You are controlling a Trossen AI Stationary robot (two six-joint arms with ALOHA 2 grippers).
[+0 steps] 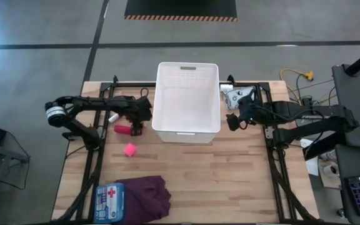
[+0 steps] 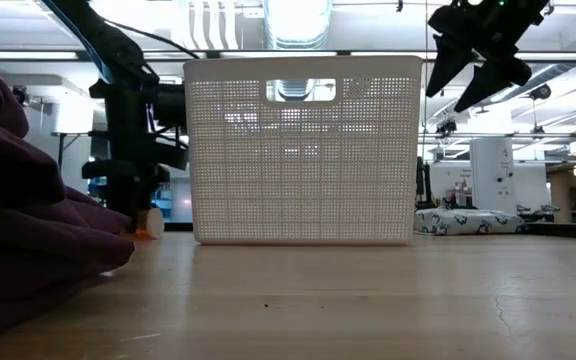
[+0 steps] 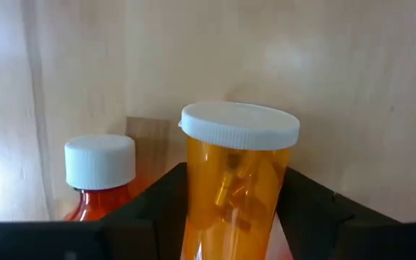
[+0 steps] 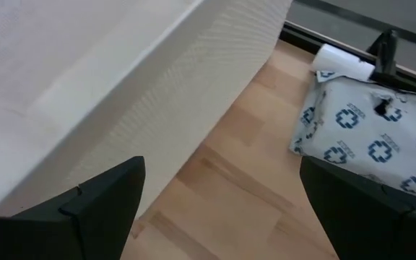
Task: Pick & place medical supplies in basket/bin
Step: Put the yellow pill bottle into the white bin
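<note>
Now flanking an orange pill bottle (image 3: 237, 188) beside the basket (image 1: 186, 100) — left gripper (image 1: 136, 119), grip unclear; right gripper (image 1: 233, 120) wide, empty.

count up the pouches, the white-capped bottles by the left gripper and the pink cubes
pouches: 2 (blue first-aid pouch, white-blue patterned pouch)
white-capped bottles: 2 (orange bottle, red bottle)
pink cube: 1
total: 5

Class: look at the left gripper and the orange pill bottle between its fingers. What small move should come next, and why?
Probably lift. The left gripper has its fingers on either side of the orange pill bottle, which lies on its side on the table beside the white basket. The right gripper waits open.
</note>
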